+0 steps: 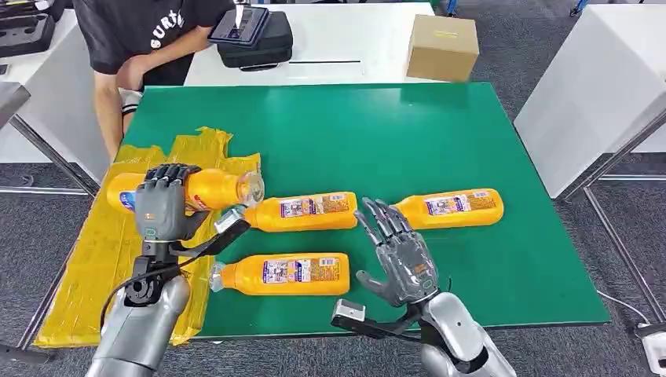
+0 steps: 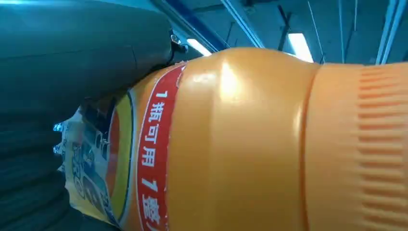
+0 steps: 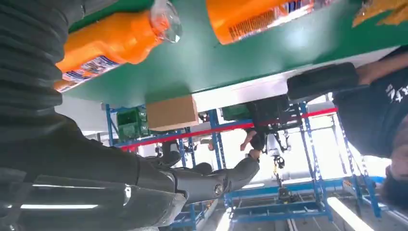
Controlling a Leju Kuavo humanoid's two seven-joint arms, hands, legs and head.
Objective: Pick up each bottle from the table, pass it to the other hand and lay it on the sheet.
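Note:
My left hand [image 1: 162, 206] grips an orange bottle [image 1: 210, 189] lying sideways high above the yellow sheet [image 1: 118, 236] at the green table's left edge; its clear cap end points right. The left wrist view has the same bottle [image 2: 250, 144] close up. Three more orange bottles lie on the green table [image 1: 377, 133]: one in the middle [image 1: 302, 212], one nearer the front edge [image 1: 287, 273], one to the right [image 1: 451, 208]. My right hand [image 1: 399, 255] is open, fingers spread, raised above the table between the front and right bottles. The right wrist view shows its fingers [image 3: 211, 180] holding nothing.
A person in a black shirt [image 1: 145, 35] stands at the table's far left corner. On the white table behind sit a black case [image 1: 255, 39] and a cardboard box [image 1: 442, 47]. Another white table [image 1: 605, 86] stands at the right.

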